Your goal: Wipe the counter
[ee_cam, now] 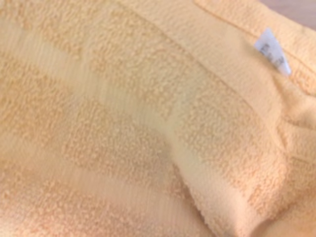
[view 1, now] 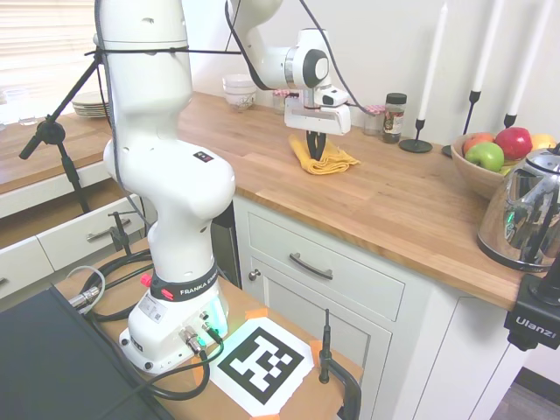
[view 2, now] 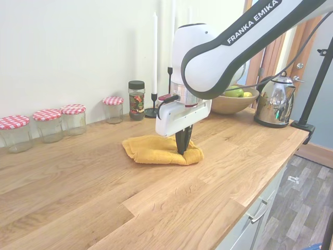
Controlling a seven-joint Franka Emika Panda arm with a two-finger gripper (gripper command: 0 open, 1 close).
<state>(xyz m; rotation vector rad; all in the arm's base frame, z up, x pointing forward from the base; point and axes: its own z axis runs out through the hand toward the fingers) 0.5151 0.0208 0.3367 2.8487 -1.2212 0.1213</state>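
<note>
Counter (view 2: 104, 198) beneath end effector (view 2: 181, 147), cloth (view 2: 148, 151) between

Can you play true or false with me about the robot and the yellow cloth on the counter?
1. The end effector is pressing down on the yellow cloth. True.
2. The cloth lies on the wooden counter. True.
3. The fruit bowl holds only bananas. False: it shows a red and a green apple.
4. The jars with checked lids stand on the cloth. False: they stand by the wall, apart from it.
5. A shiny kettle sits on the counter. True.
</note>
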